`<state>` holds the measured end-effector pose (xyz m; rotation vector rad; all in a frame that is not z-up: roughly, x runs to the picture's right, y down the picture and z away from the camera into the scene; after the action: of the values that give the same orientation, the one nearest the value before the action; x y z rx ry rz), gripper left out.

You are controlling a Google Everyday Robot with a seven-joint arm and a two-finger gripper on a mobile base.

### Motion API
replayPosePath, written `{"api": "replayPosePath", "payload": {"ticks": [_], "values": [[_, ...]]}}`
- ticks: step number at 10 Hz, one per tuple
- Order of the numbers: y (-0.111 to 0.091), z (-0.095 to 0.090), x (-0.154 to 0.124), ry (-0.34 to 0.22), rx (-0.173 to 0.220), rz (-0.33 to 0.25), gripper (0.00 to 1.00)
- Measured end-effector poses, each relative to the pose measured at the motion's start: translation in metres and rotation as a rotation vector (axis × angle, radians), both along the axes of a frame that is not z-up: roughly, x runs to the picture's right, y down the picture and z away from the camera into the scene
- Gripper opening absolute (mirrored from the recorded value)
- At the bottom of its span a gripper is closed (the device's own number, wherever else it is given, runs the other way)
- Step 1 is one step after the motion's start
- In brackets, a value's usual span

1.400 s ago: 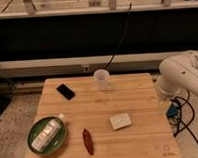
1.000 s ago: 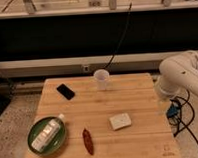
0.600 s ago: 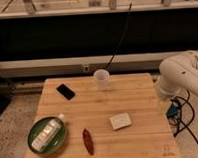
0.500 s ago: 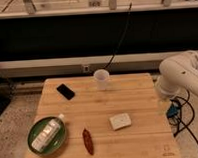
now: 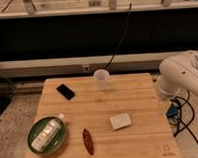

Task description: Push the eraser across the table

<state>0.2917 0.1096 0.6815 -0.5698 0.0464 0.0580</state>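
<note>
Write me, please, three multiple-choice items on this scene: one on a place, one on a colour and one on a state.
1. Where on the table does the eraser lie?
A. in the far left part
B. at the near right corner
C. dead centre

2. What colour is the plate that holds the bottle?
A. red
B. green
C. blue

3. How does the gripper stand?
A. pressed on the eraser
B. down in the plate
C. at the table's right edge, touching no item

Answers:
1 A: the black slab lies near the far left corner.
2 B: the rim shows green around the bottle.
3 C: it hangs at the right edge, apart from everything on the table.
</note>
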Motion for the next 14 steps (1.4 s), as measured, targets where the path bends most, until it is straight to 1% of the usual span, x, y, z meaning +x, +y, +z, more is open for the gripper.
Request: {"api": "replayPosePath", "payload": {"ticks": [1, 2, 4, 7, 9, 11, 14], "values": [[0.000, 0.000, -0.001, -0.001, 0.001, -0.004, 0.80], [-0.004, 0.004, -0.007, -0.010, 0.011, -0.027, 0.80], [-0.014, 0.011, -0.034, -0.043, 0.025, -0.072, 0.80], [-0.022, 0.017, -0.047, -0.063, 0.042, -0.120, 0.80], [-0.025, 0.020, -0.064, -0.084, 0.049, -0.153, 0.80], [-0.031, 0.025, -0.086, -0.108, 0.057, -0.187, 0.80], [-0.038, 0.029, -0.102, -0.138, 0.070, -0.238, 0.80]]}}
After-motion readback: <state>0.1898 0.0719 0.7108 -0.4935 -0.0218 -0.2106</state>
